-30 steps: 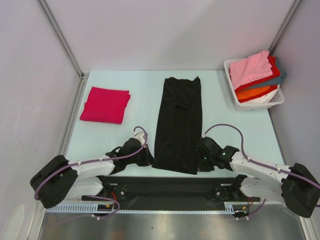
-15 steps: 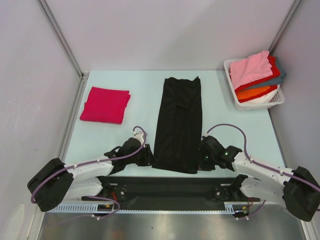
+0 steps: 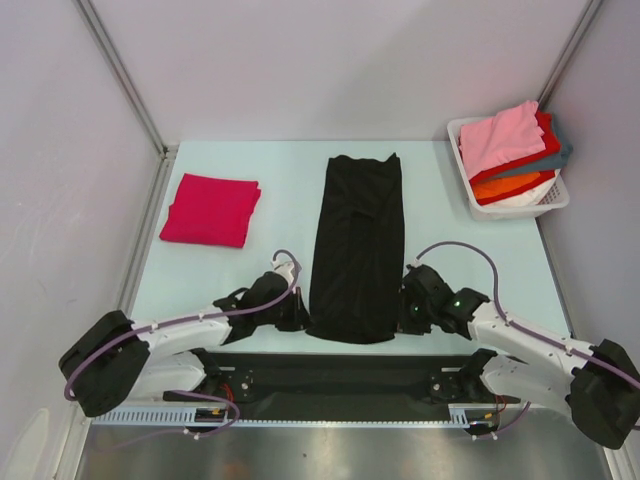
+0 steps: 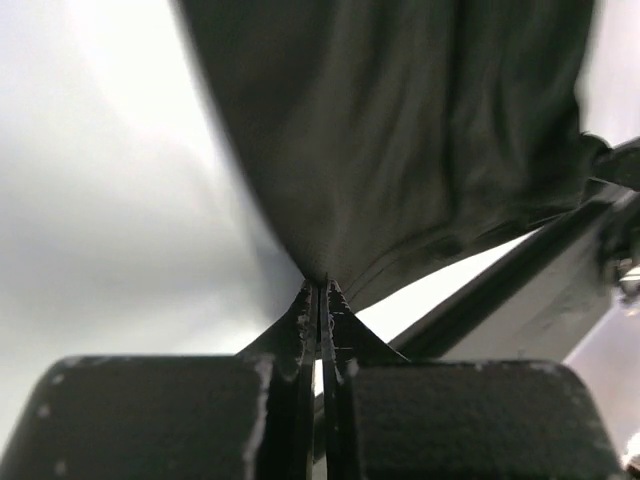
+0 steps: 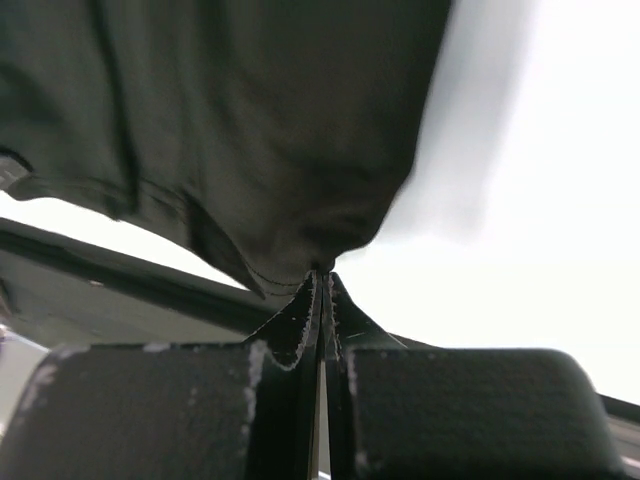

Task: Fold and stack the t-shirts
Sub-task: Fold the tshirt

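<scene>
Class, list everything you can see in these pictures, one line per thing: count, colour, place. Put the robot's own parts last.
black shirt: one, black, folded into a long strip, table centre.
magenta shirt: one, magenta, folded, left side of the table.
basket: one, white, far right corner.
stacked shirts: at least four, pink on top, then red, teal and orange, in the basket.
table: one, pale blue-green.
arms: two, white and black, near edge.
left fingers: black, shut on the black shirt's near left corner.
right fingers: black, shut on its near right corner.
</scene>
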Motion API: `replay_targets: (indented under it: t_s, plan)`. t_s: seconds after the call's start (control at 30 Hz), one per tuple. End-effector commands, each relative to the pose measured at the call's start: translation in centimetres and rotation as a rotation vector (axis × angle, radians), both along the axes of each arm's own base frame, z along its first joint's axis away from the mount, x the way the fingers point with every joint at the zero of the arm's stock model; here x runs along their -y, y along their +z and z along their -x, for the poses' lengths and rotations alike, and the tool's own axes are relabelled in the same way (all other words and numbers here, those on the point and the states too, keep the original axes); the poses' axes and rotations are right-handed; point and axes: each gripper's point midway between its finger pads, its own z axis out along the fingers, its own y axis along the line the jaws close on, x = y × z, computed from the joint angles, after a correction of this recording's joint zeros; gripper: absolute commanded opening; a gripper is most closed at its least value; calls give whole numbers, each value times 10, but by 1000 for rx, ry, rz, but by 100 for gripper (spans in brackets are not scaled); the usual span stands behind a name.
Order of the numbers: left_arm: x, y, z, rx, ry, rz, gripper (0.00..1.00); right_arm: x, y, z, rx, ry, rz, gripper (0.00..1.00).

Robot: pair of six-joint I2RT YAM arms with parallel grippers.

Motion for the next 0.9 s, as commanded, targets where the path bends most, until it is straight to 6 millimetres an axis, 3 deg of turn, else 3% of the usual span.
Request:
replay_targets:
  t_s: [0.0, 0.1, 0.13, 0.17, 0.23, 0.27, 0.3, 0.37, 0.4, 0.47, 0.6, 0.67, 0.87]
  plan:
    - [18, 38, -21, 57, -38, 74, 0, -8, 44, -43, 146, -18, -57, 0]
    - [23, 63, -49, 104, -11, 98, 0, -5, 53, -67, 164, -35, -73, 0]
    - [20, 67, -58, 103, 6, 91, 1, -3, 66, -85, 191, -43, -112, 0]
    - [25, 81, -72, 131, 18, 100, 1, 0, 63, -96, 172, -56, -109, 0]
    - [24, 91, -95, 161, 47, 77, 2, 10, 69, -121, 187, -86, -116, 0]
    - [30, 98, -109, 166, 52, 71, 2, 10, 82, -136, 219, -93, -126, 0]
    - [31, 100, -119, 169, 62, 66, 3, 11, 73, -145, 191, -103, -109, 0]
    - [36, 106, -142, 172, 83, 76, 4, 13, 86, -172, 237, -123, -128, 0]
    - [38, 108, -150, 173, 95, 83, 4, 14, 75, -182, 204, -137, -121, 0]
    - [42, 112, -173, 176, 121, 87, 4, 17, 82, -206, 222, -160, -131, 0]
    - [44, 112, -205, 163, 160, 82, 4, 24, 73, -239, 222, -201, -97, 0]
    - [39, 106, -225, 155, 195, 71, 4, 33, 70, -254, 232, -234, -60, 0]
    - [41, 99, -255, 142, 233, 82, 4, 47, 69, -281, 247, -275, -23, 0]
